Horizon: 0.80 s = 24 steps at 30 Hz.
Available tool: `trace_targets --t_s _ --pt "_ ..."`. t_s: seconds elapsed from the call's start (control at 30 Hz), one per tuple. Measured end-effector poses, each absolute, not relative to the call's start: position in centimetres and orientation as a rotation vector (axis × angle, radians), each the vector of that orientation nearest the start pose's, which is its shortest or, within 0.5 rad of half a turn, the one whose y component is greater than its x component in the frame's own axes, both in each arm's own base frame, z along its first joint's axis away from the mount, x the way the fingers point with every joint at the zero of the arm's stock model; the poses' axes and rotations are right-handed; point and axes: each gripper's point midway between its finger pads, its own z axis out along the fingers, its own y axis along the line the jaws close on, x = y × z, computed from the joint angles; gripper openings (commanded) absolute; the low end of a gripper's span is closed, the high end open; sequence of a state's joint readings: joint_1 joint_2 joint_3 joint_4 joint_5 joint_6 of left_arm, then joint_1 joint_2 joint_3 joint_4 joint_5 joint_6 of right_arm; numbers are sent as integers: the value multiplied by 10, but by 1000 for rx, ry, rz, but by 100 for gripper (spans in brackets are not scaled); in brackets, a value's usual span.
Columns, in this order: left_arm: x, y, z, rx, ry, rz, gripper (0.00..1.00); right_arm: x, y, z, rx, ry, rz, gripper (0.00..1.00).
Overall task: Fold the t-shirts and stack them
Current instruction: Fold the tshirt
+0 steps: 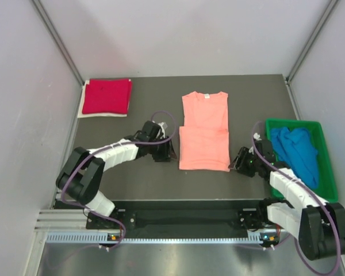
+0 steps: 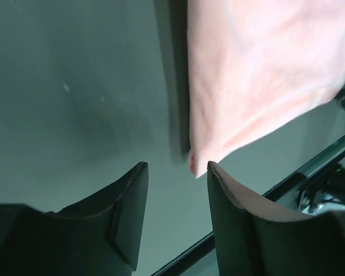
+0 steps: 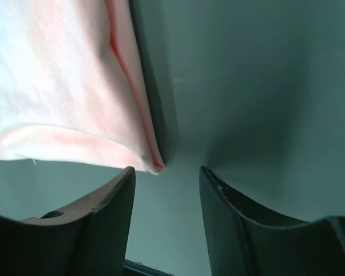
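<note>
We saw the salmon-pink t-shirt (image 1: 204,131) as plain, without print; close up, its edge carried a deeper pink line. The crimson-red t-shirt (image 1: 106,96) was equally plain, with a whitish layer (image 1: 103,115) showing under it. The bright blue t-shirt (image 1: 298,150) lay against the vivid green tray (image 1: 328,167). The table (image 1: 144,92) was dark grey and the walls (image 1: 23,115) pale grey. The left arm (image 1: 118,150) and right arm (image 1: 290,187) were white and black, with purple cables (image 1: 163,113).
</note>
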State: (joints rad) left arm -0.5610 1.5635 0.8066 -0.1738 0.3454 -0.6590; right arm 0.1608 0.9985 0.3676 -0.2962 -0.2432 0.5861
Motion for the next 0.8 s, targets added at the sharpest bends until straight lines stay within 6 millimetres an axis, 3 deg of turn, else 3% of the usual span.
trace_targets --t_s 0.13,0.27,0.33,0.43,0.57,0.8 --pt "298 -246 68 -53 2597 -889 51 237 99 50 374 2503 566 49" --pt "354 -244 68 -75 2539 -932 51 299 107 82 191 2476 541 48" --pt "371 -244 60 -67 2534 -958 51 339 115 94 63 2452 542 48" --pt "380 -249 48 -27 2542 -989 51 366 119 90 -66 2450 527 50" --pt "386 -259 45 49 2525 -1044 51 377 117 69 -199 2501 510 52" --pt "408 -277 59 154 2438 -1128 46 388 116 48 -359 2530 553 57"
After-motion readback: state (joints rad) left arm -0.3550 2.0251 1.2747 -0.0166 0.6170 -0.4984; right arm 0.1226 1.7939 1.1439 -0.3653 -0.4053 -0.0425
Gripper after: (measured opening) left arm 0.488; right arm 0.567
